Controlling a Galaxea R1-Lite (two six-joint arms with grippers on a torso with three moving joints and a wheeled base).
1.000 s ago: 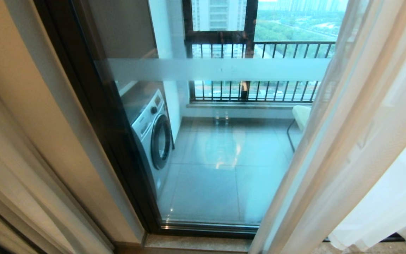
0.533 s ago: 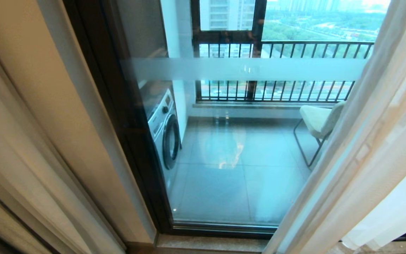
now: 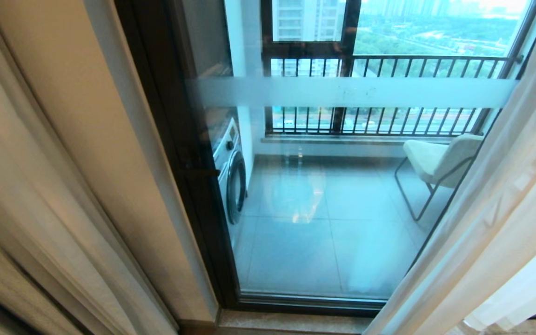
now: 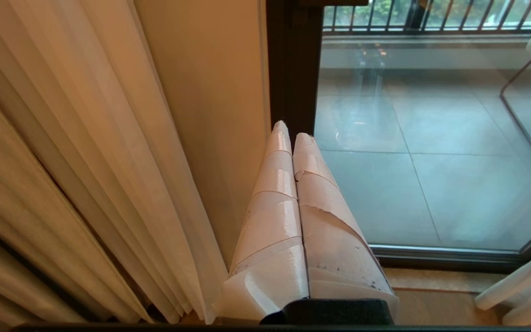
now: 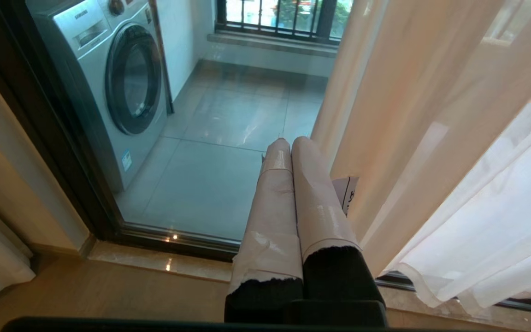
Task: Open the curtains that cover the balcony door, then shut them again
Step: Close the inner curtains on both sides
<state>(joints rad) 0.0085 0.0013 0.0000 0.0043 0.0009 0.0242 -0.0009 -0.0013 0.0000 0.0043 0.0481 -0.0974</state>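
The curtains (image 3: 496,223) hang beside the bare balcony door (image 3: 342,186); both pincers (left pincer (image 4: 293,133), right pincer (image 5: 291,140)) pressed together.

Sheer curtains (image 3: 496,209) parted; balcony door (image 3: 342,186) glass exposed.

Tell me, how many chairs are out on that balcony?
1. A single pale chair stands on the right side of the balcony, behind the balcony door glass, near the railing. The curtains cover its right edge, so more could be hidden.

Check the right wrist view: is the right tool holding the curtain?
No. The right tool is shut on nothing, and the curtain hangs beside it.
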